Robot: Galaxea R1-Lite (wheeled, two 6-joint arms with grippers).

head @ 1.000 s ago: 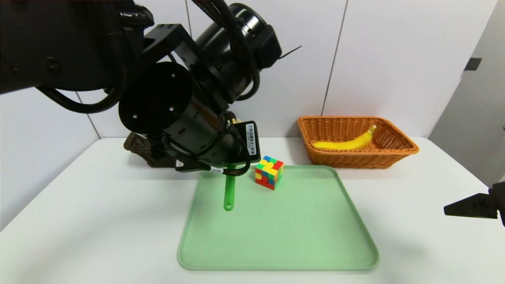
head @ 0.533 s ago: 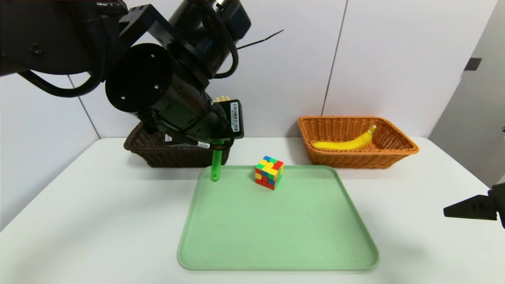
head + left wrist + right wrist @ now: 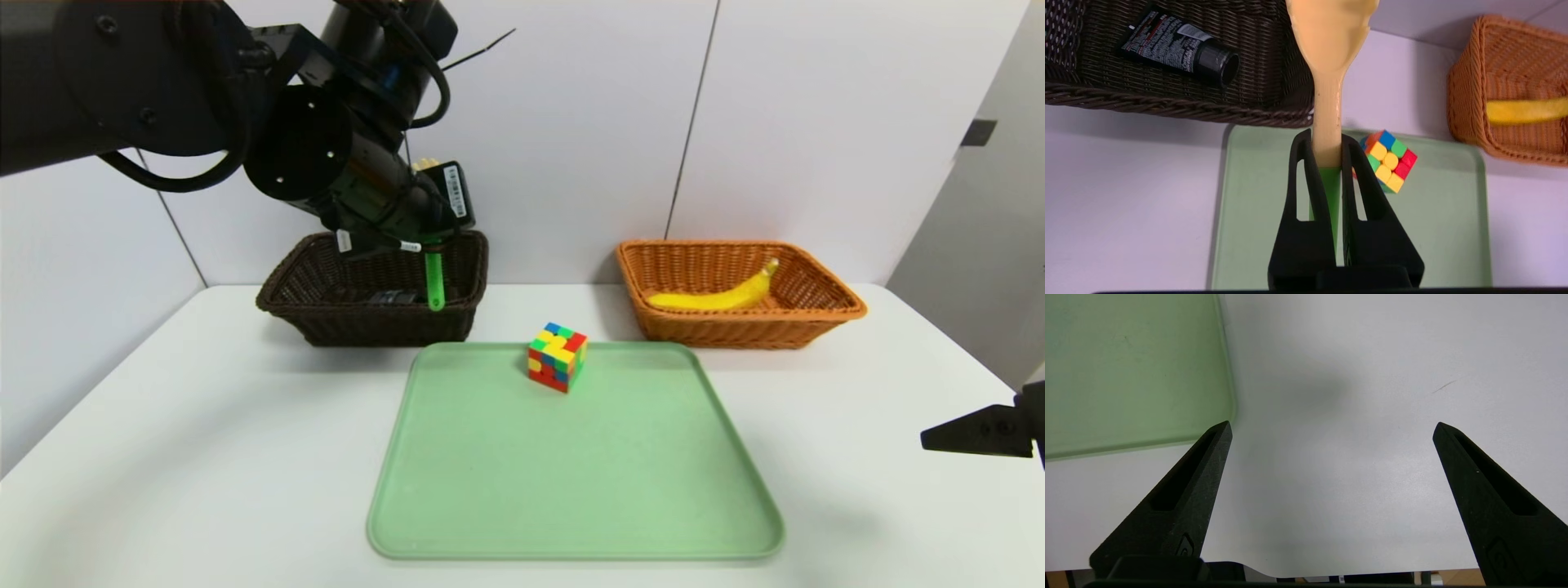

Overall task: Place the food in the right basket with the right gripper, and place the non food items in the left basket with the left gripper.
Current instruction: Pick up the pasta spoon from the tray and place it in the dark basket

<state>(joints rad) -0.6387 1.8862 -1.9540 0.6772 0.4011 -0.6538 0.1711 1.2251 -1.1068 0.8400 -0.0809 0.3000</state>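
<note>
the left gripper [image 3: 1327, 153] is clamped on the fork [image 3: 1329, 94], pinching it right where the pale wooden neck meets the green handle, and it hangs over the near right corner of the dark basket [image 3: 326, 322]. in the head view the green handle [image 3: 434, 282] dangles almost straight down over the inside of that basket, while the wooden head sticks up past the fingers. the fork looks light and stiff, so a narrow pinch at the neck seems enough; the smooth handle could swivel in the grip (it is long and held near its middle), so a low, gentle release looks wiser than a drop from height.

the black tube [image 3: 1180, 45] already lies on the floor of the dark basket, and the fork will probably land beside it or across it.

the puzzle cube [image 3: 557, 356] sits alone on the green tray [image 3: 571, 523], near its far edge. it looks rigid and light, with slick plastic faces, so it is best taken flat across two opposite faces rather than by its corners, since its layers might twist.

the banana [image 3: 718, 296] lies in the orange basket [image 3: 808, 327], so the food part looks done.

the right gripper [image 3: 1331, 428] is parked low over the bare table [image 3: 1372, 375] just off the tray's right edge, fingers spread wide and holding nothing.
</note>
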